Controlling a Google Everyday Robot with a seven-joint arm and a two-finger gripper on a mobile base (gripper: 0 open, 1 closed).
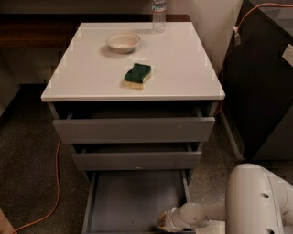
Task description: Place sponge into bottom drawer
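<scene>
The sponge (pixel 138 76), dark green on top over pale yellow foam, lies flat on the white cabinet top (pixel 192 68), near its middle. The bottom drawer (pixel 132 201) is pulled open and shows a bare grey tray. My gripper (pixel 164 221) is low at the drawer's front right corner, at the end of my white arm (pixel 256 201). It is far below the sponge and holds nothing I can see.
A round cream bowl (pixel 122 42) and a clear water bottle (pixel 158 13) stand at the back of the top. The two upper drawers (pixel 132 130) are slightly open. An orange cable (pixel 57 183) runs on the floor at the left. A dark cabinet (pixel 263 77) stands at the right.
</scene>
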